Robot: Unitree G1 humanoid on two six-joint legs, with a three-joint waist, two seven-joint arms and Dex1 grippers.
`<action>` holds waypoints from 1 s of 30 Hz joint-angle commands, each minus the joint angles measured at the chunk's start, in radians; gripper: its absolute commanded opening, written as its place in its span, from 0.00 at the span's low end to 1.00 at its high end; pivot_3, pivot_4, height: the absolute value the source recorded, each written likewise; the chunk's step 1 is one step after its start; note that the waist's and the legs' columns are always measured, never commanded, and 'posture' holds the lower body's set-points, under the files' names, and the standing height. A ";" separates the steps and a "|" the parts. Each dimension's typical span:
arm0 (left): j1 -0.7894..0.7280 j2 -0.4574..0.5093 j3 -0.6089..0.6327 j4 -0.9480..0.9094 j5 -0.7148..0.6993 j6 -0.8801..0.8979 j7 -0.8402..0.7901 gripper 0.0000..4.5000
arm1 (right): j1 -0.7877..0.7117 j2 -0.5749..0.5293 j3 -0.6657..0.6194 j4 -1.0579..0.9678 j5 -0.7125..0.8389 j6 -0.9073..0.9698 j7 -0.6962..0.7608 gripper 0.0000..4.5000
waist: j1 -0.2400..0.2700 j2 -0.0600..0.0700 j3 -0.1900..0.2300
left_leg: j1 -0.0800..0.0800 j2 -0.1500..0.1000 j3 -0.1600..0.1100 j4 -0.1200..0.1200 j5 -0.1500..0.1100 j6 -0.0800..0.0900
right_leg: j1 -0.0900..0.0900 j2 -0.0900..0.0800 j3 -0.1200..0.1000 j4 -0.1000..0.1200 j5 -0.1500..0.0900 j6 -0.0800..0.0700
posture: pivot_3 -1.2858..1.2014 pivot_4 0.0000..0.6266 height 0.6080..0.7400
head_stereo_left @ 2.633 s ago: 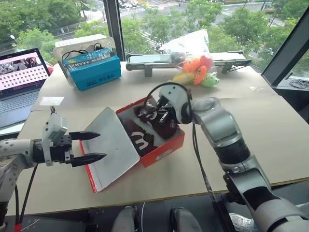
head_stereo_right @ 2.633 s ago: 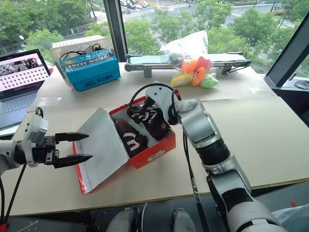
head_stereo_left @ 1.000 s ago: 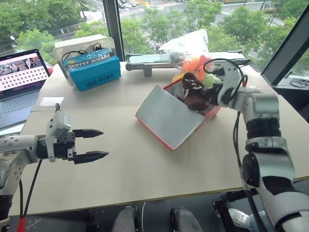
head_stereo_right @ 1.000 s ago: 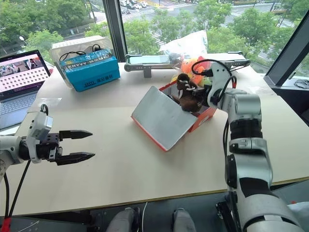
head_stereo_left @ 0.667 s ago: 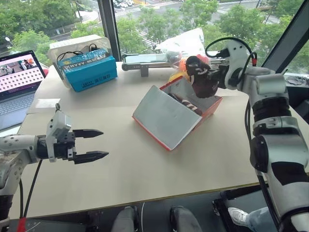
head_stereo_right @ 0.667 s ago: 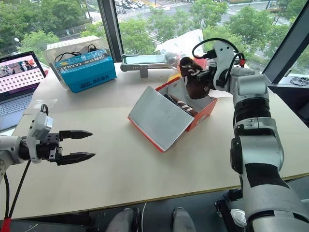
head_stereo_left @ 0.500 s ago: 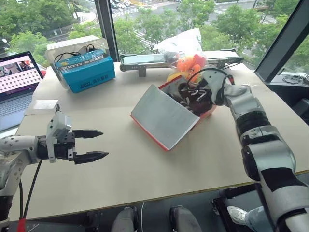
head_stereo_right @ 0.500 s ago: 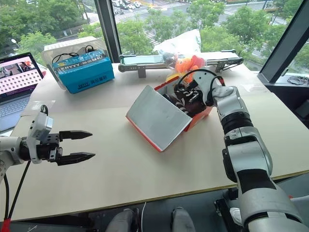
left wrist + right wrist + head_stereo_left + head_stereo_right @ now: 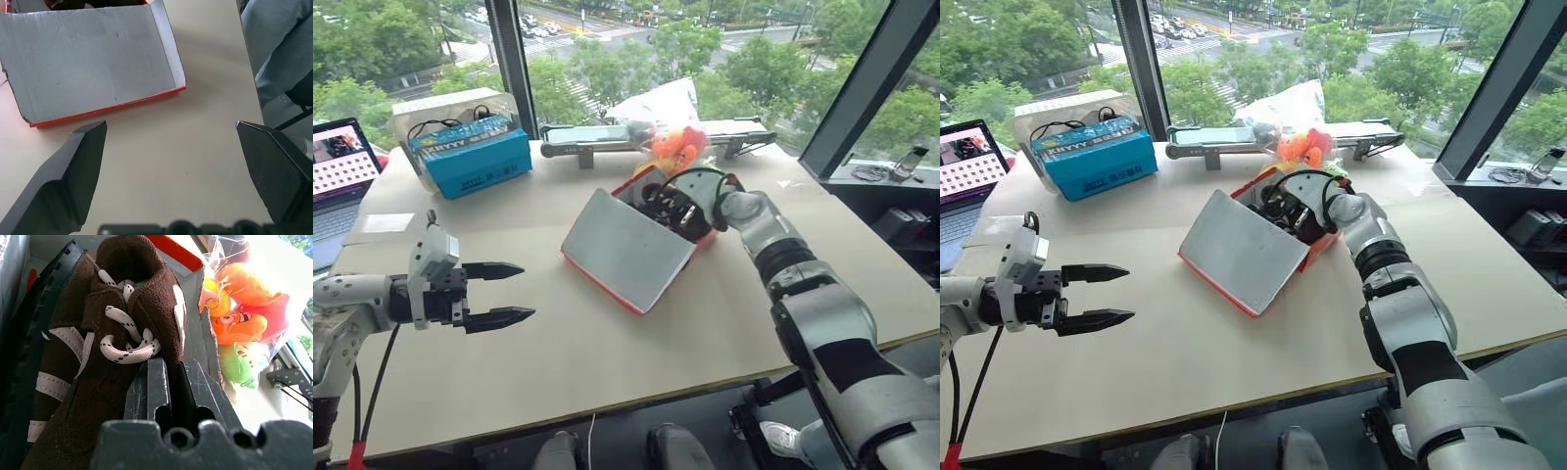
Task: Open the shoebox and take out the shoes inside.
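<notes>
The red shoebox (image 9: 697,238) stands open on the table's far middle. Its grey-white lid (image 9: 622,250) is folded out toward me and also shows in the left wrist view (image 9: 93,58). Dark brown shoes (image 9: 658,201) with white laces lie inside. My right gripper (image 9: 672,209) reaches into the box. In the right wrist view it (image 9: 168,364) is shut on one brown shoe (image 9: 122,333) near the laces. My left gripper (image 9: 527,291) hovers open and empty over the table, well left of the lid.
A blue box (image 9: 470,162) and a laptop (image 9: 337,166) sit at the back left. A bag of orange, yellow and green plush toys (image 9: 671,147) lies just behind the shoebox, beside a long grey device (image 9: 607,135). A person's leg (image 9: 279,49) is beyond the table edge.
The right gripper, which had held the shoe raised above the box, has come down and leftward into the box with it, rolling its wrist. The left gripper has kept still. The camera has shifted.
</notes>
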 commanded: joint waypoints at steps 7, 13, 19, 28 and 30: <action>-0.006 0.002 0.015 -0.027 -0.012 -0.004 -0.002 1.00 | -0.052 -0.045 -0.123 -0.045 0.104 0.165 0.102 0.04 | 0.010 0.007 0.004 | 0.000 0.003 0.003 -0.001 0.000 -0.001 | -0.003 0.003 0.001 0.001 -0.001 -0.004 | 0.52 0.24 0.97; -0.034 -0.004 -0.012 -0.005 -0.003 -0.019 -0.017 1.00 | -0.014 -0.064 -0.257 -0.193 0.290 0.520 0.283 0.04 | 0.022 0.011 0.007 | -0.005 0.003 0.005 -0.001 0.000 -0.001 | -0.008 0.003 0.001 0.001 0.000 -0.005 | 0.52 0.24 0.97; -0.078 -0.007 -0.044 0.025 0.011 -0.027 -0.027 1.00 | 0.146 -0.016 -0.243 -0.495 0.363 0.768 0.301 0.04 | 0.023 0.010 0.007 | -0.007 0.004 0.010 -0.001 -0.002 -0.003 | -0.010 0.007 0.002 0.001 -0.001 -0.008 | 0.52 0.24 0.97; -0.105 -0.020 -0.070 0.036 0.011 -0.023 -0.027 1.00 | 0.299 0.136 -0.228 -0.955 0.459 1.111 0.165 0.04 | 0.015 0.010 0.006 | -0.007 0.012 0.012 -0.001 -0.004 -0.006 | -0.017 0.015 0.002 0.011 -0.003 -0.011 | 0.52 0.24 0.97; -0.109 -0.020 -0.072 0.037 0.011 -0.022 -0.028 1.00 | 0.327 0.173 -0.218 -1.038 0.471 1.177 0.127 0.04 | 0.015 0.010 0.006 | -0.007 0.012 0.012 -0.001 -0.004 -0.006 | -0.019 0.016 0.002 0.016 -0.006 -0.013 | 0.52 0.24 0.97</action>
